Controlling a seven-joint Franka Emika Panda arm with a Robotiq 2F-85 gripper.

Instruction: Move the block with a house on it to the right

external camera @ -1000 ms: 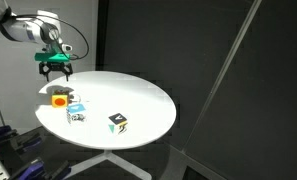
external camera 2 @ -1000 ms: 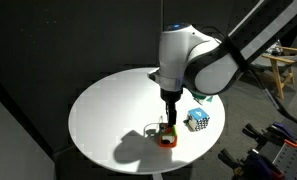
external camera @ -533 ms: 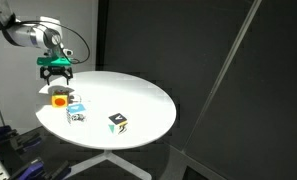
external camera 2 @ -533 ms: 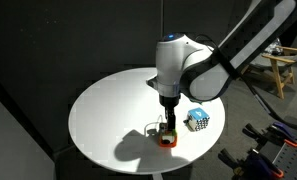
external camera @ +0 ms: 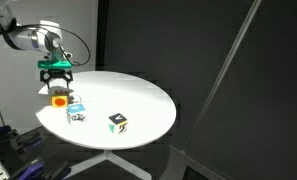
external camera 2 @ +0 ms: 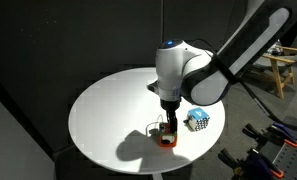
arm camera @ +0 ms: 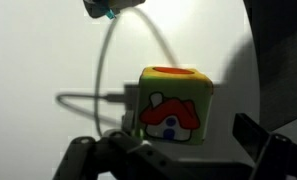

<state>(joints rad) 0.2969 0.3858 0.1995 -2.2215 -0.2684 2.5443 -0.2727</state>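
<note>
Yellow block [arm camera: 174, 105] with red house picture

Cubes: three: house block [external camera: 59, 99], blue-white cube [external camera: 76, 111], dark-marked cube [external camera: 117, 122]. Table [external camera: 138, 95]: one.

A round white table [external camera: 138, 100] is seen before a dark curtain [external camera: 218, 60], and the block with a house on it [external camera: 59, 99], showing orange from here, is set on the tabletop at the left side. The gripper [external camera: 56, 75] is held just above that block, clear of it, with its black jaws spread, and the arm [external camera: 28, 38] is extended in from the upper left. A blue-and-white cube [external camera: 75, 111] is placed just right of the block and nearer, while a white cube with green and dark marks [external camera: 117, 122] is found further right, close to the near edge and well apart from both.
</note>
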